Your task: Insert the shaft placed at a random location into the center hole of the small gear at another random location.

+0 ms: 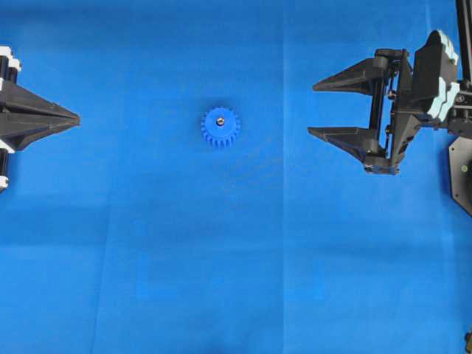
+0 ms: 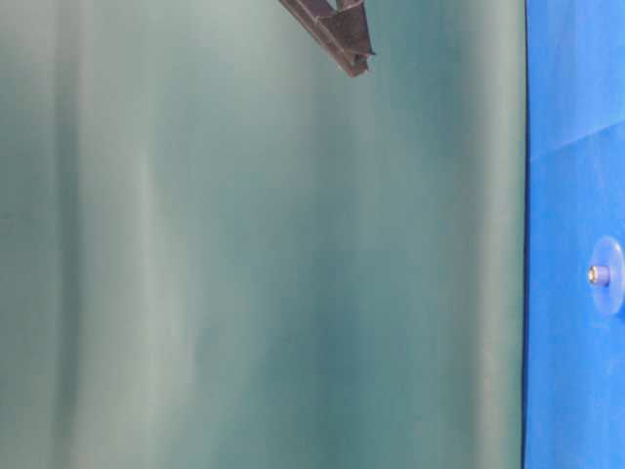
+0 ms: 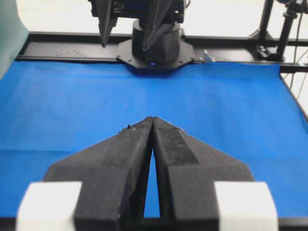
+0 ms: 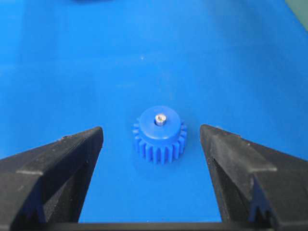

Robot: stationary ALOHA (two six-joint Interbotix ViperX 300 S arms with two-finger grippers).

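Black jaws of the right gripper (image 4: 151,144) fill the foreground of the right wrist view, spread wide with nothing between them, the small gear (image 4: 160,134) lying on the cloth ahead of the gap and well apart from both tips. Left gripper (image 1: 74,118) sits at the left edge of the table (image 1: 221,280), jaws pressed together, empty. Blue cloth covers the table. Gear rests flat near the middle, somewhat toward the far edge. Shaft (image 4: 160,119) stands upright in the center hole, shiny round end just proud of the hub. Judgement: insertion looks done; what remains is only clearing the right arm away without nudging the gear.
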